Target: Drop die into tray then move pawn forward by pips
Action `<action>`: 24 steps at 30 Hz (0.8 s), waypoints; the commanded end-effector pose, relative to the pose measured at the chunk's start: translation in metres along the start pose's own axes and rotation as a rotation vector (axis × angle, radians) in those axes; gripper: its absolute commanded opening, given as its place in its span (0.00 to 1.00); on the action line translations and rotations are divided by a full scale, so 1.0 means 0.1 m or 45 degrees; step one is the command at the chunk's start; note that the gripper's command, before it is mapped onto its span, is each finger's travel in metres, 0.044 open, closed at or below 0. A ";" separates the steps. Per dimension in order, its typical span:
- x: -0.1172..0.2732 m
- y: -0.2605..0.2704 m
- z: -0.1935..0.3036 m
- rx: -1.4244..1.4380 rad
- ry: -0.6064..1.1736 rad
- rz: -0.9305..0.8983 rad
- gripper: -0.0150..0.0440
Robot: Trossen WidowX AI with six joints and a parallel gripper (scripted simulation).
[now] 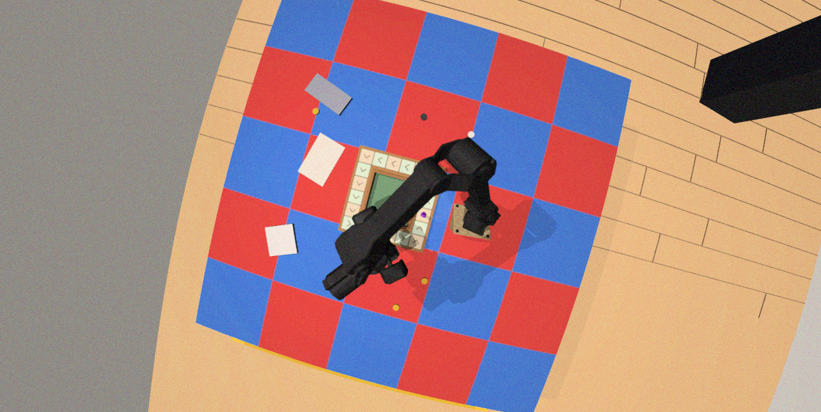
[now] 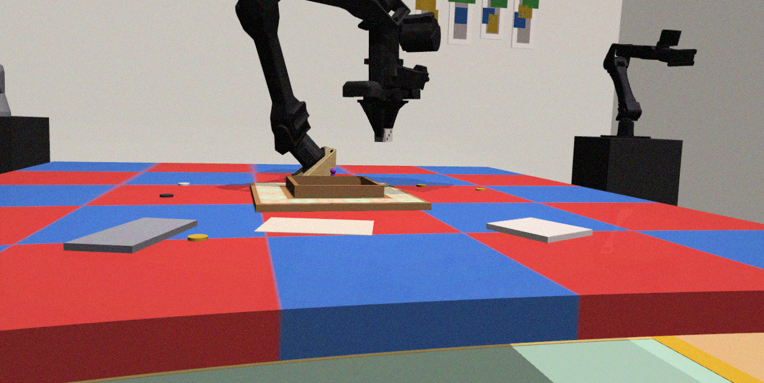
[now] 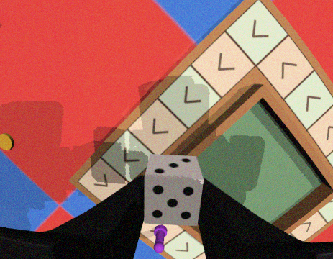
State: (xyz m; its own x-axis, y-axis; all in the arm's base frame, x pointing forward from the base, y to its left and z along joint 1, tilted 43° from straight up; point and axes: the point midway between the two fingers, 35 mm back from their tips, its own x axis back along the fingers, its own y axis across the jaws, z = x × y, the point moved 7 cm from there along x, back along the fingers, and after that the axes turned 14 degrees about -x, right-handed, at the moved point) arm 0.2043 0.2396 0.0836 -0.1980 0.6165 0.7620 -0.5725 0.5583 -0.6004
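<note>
My gripper [image 2: 383, 136] [image 3: 172, 185] is shut on the white die [image 2: 388, 135] [image 3: 172, 201] and holds it high above the board. In the wrist view the die shows five pips on one face and three on another. The board [image 1: 353, 197] [image 2: 341, 208] [image 3: 206, 46] has a ring of arrowed squares around the brown-walled dice tray [image 2: 336, 190] with a green floor [image 1: 390, 186] [image 3: 281, 173]. The purple pawn [image 1: 423, 214] [image 2: 333, 171] [image 3: 160, 238] stands upright on a square of the side nearest the arm's base. My arm hides part of the board in the top view.
A grey slab [image 1: 328, 93] [image 2: 131, 234], a cream sheet [image 1: 321, 159] [image 2: 316, 225] and a white block [image 1: 281, 240] [image 2: 538, 228] lie around the board. Several small discs are scattered about, including a black one [image 1: 423, 117] [image 2: 166, 195], a white one [image 1: 470, 134] [image 2: 183, 183] and a yellow one [image 1: 395, 307] [image 3: 6, 142].
</note>
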 end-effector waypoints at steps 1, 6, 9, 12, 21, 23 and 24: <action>-0.02 -0.11 0.03 0.109 -0.005 0.007 0.25; -0.05 -0.26 0.07 0.281 -0.003 0.012 0.25; -0.07 -0.36 0.09 0.383 0.000 0.015 0.25; -0.10 -0.45 0.12 0.486 0.003 0.018 0.25; -0.17 -0.71 0.23 0.793 0.016 0.028 0.25; -0.19 -0.77 0.25 0.861 0.020 0.030 0.25; -0.19 -0.79 0.27 0.896 0.022 0.031 0.25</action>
State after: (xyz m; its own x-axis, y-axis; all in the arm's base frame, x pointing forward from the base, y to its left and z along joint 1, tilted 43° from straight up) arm 0.2318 0.1753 0.1194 -0.2026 0.6328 0.7473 -0.9335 0.1056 -0.3426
